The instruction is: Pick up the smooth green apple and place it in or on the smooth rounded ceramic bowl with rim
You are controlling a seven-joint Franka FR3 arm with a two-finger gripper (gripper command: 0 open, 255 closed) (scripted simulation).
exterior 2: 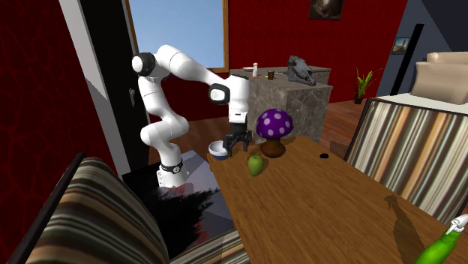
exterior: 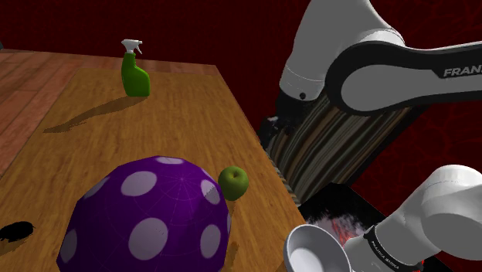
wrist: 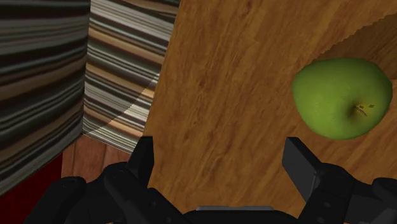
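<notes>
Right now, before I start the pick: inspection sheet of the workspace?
surface: wooden table, no spills seen
job's things: green apple on the table, free; white bowl at the table's end by the stand, empty
clutter: purple spotted mushroom beside the apple; green spray bottle at the end away from the stand; small black thing
fingers: open, nothing between them; apple off to one side
cables: nothing seen
surroundings: striped chairs, red walls, stone counter

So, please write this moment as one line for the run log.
gripper: open, empty | apple: on table, beside gripper, not grasped | bowl: no apple inside
</notes>
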